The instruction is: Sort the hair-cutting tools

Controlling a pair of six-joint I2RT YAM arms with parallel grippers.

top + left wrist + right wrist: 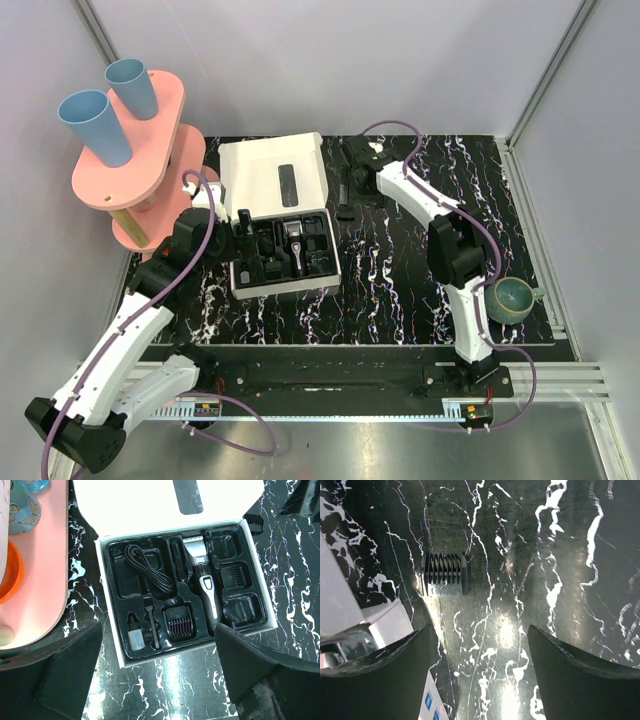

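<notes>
Over the clipper (207,587), left jaws spread empty; right jaws spread empty over 1 comb attachment (445,574).

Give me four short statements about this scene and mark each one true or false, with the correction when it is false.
1. The clipper lies in the black tray of the white box. True.
2. The right gripper holds a comb attachment. False: it is open and empty; the attachment lies on the table.
3. The teal bowl stands inside the box. False: it stands on the table, near the right arm's base.
4. The left gripper is open above the box. True.
</notes>
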